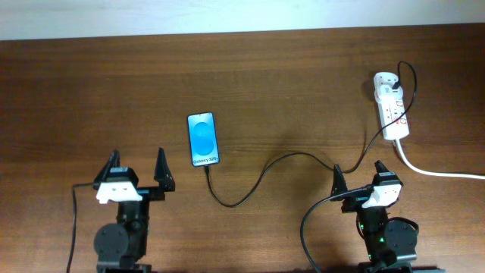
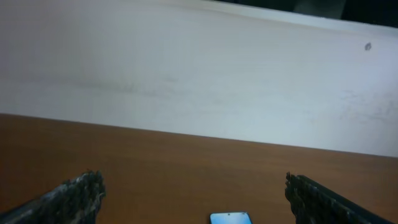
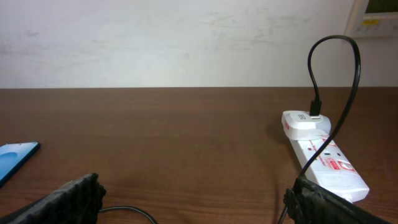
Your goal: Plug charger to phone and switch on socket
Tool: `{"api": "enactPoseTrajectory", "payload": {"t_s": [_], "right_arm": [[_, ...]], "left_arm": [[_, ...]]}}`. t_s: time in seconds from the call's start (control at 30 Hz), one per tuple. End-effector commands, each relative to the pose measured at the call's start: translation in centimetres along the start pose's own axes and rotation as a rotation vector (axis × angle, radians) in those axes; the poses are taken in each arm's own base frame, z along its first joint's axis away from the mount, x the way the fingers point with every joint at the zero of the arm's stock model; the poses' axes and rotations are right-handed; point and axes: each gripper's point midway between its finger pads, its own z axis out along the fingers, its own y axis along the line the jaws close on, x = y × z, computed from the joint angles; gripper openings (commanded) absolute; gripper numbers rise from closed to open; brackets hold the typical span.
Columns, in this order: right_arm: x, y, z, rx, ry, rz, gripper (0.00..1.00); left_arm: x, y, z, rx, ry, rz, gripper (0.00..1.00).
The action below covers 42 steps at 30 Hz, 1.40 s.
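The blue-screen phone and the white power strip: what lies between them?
Only the thin black charger cable, curving over bare brown wooden table, in the overhead view.

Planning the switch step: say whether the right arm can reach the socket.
Probably yes: the socket lies ahead of the open right end effector; only the thin cable crosses between.

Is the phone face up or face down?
Face up. The phone lies flat on the table, with its blue screen and black writing showing.
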Motion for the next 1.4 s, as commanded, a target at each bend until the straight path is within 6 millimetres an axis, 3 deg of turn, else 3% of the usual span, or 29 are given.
{"api": "enactPoseTrajectory", "payload": {"t_s": [0.0, 0.27, 0.8, 1.37], "right_arm": [[0.1, 0.1, 0.0, -0.001, 0.000, 0.003, 0.98], [0.1, 0.1, 0.0, -0.001, 0.000, 0.003, 0.98], [0.2, 0.1, 0.0, -0.001, 0.000, 0.003, 0.98], [0.2, 0.1, 0.0, -0.001, 0.000, 0.003, 0.98]], "left_arm": [[0.4, 0.3, -0.8, -0.008, -0.039, 0.075, 0.99], [2.2, -0.1, -1.7, 0.032, -0.047, 0.212, 0.99], [7.3, 1.4, -2.9, -0.006, 0.161, 0.219, 0.99], [7.2, 1.3, -2.9, 0.006, 0.160, 0.217, 0.99]]}}
